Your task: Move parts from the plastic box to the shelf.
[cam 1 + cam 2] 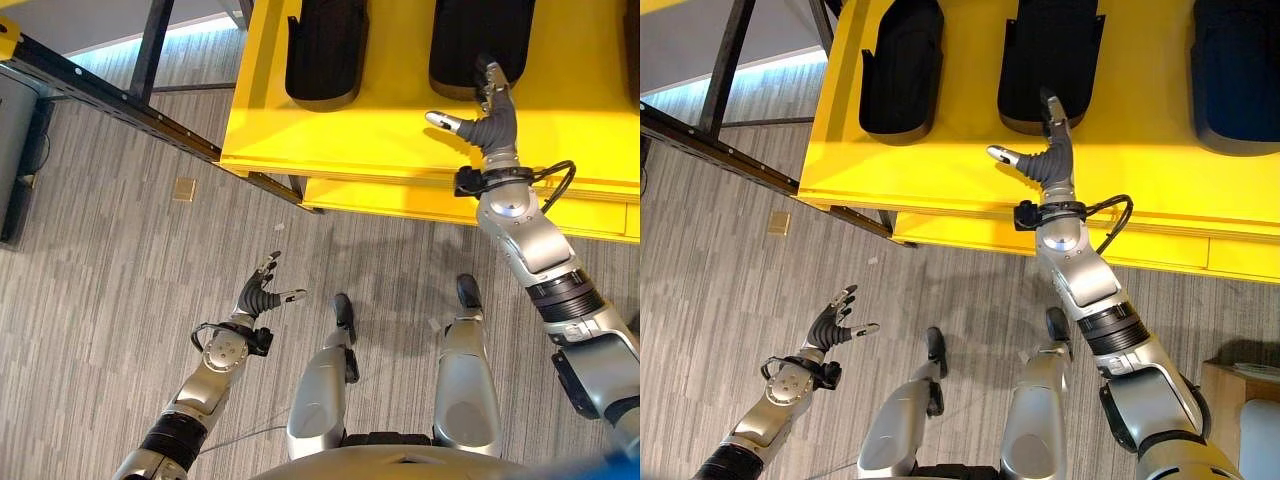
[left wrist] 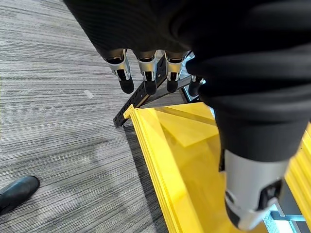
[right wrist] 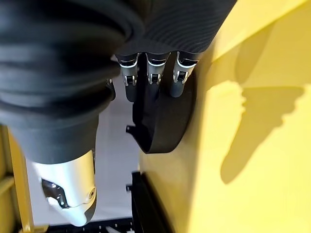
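A yellow shelf (image 1: 380,140) spans the top of the eye views, with two black moulded parts lying on it, one at the left (image 1: 325,50) and one in the middle (image 1: 480,40). A darker blue part (image 1: 1237,70) lies further right. My right hand (image 1: 492,125) is over the shelf, open, with its thumb spread. Its straight fingers (image 3: 151,73) reach to the near end of the middle part (image 3: 163,121) and hold nothing. My left hand (image 1: 258,295) hangs low over the floor, open and empty, its fingers (image 2: 146,73) straight.
A black steel frame beam (image 1: 110,100) runs diagonally from the upper left to the shelf's corner. A small tan square (image 1: 184,189) lies on the grey striped floor. A grey bin (image 1: 15,150) stands at the far left. A wooden box corner (image 1: 1240,390) shows at the lower right.
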Controlling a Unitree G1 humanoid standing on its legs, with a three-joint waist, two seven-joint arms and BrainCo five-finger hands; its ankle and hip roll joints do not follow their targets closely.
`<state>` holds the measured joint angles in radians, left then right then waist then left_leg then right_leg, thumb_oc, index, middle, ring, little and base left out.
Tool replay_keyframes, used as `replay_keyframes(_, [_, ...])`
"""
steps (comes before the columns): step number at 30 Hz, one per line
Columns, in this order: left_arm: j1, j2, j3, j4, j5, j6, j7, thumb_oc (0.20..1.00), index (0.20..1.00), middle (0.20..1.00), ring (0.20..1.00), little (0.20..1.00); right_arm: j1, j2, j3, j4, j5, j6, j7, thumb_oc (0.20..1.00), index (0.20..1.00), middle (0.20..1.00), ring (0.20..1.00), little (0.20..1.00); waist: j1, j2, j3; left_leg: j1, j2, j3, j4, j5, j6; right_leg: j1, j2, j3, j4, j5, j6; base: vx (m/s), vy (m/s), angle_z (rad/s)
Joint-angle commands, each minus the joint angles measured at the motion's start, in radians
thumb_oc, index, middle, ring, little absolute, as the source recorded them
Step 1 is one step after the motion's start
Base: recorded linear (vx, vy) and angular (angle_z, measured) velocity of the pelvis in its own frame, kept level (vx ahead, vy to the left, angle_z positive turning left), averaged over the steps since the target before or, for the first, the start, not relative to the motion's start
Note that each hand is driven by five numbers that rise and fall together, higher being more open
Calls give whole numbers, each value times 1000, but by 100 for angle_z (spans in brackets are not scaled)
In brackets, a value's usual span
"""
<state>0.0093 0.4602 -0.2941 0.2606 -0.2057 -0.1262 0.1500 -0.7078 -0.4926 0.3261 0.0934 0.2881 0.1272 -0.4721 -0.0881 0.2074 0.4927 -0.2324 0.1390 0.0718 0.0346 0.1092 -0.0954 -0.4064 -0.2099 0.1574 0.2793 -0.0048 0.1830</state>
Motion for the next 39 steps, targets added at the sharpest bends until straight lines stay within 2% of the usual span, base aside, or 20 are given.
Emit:
replay_keyframes(1, [-5,71,50,-44,22,-11,4,1000,1000,1000,1000,1000,-40,24,-20,-67,-70,-15,-47,1000,1000,1000,1000,1000,22,-48,27,-23,32,-13,161,-136,20,62,-24,-68,53,-96,-47,0,0,0])
replay_keyframes(4, [-7,68,48,-44,22,-9,6,1000,1000,1000,1000,1000,-35,24,-31,-61,-111,-16,-76,1000,1000,1000,1000,1000,22,-48,27,-26,30,-15,160,-137,22,62,-23,-69,49,-95,-47,0,0,0])
replay_keyframes(5, [-11,63,41,-43,15,-8,12,1000,1000,1000,1000,1000,-23,30,-44,-57,-155,2,-150,1000,1000,1000,1000,1000,19,-48,27,-27,29,-15,158,-138,22,60,-22,-68,46,-93,-47,0,0,0])
replay_keyframes(8, [-12,58,34,-46,11,-8,20,1000,1000,1000,1000,1000,-8,21,-72,-40,-171,1,-195,1000,1000,1000,1000,1000,13,-47,27,-29,28,-14,157,-140,23,57,-21,-66,46,-93,-47,0,0,0])
replay_keyframes(11, [-14,47,26,-39,5,-12,31,1000,1000,1000,1000,1000,12,20,-100,-29,-162,23,-221,1000,1000,1000,1000,1000,5,-46,27,-24,27,-11,152,-140,22,61,-18,-63,39,-92,-48,-1,37,-1])
replay_keyframes(18, [-11,32,18,-50,-5,-9,52,1000,1000,1000,1000,1000,53,4,-156,-6,-176,10,-299,1000,1000,1000,1000,1000,-13,-44,27,-12,27,2,144,-143,21,64,-19,-61,31,-90,-49,-2,9,0])
replay_keyframes(25, [-7,21,7,-49,-11,-15,60,1000,1000,1000,1000,1000,66,-14,-192,15,-165,11,-278,1000,1000,1000,1000,1000,-27,-36,27,3,24,10,136,-144,21,66,-16,-56,30,-90,-52,-3,34,-2])
replay_keyframes(30, [-1,16,5,-45,-8,-26,53,1000,1000,1000,1000,1000,67,-26,-187,15,-184,-11,-195,1000,1000,1000,1000,1000,-32,-32,27,12,26,17,137,-146,20,69,-19,-57,31,-91,-52,1,12,-2])
replay_keyframes(33, [-1,17,6,-52,-10,-27,49,1000,1000,1000,1000,1000,55,-30,-150,-20,-238,-28,-119,1000,1000,1000,1000,1000,-30,-31,27,13,23,18,139,-146,20,66,-21,-56,34,-90,-52,-7,20,-4])
replay_keyframes(39, [3,30,15,-59,-10,-24,38,1000,1000,1000,1000,1000,36,-28,-80,-77,-295,-32,-60,1000,1000,1000,1000,1000,-19,-33,27,12,22,12,138,-143,20,68,-23,-57,35,-89,-48,-2,2,-1])
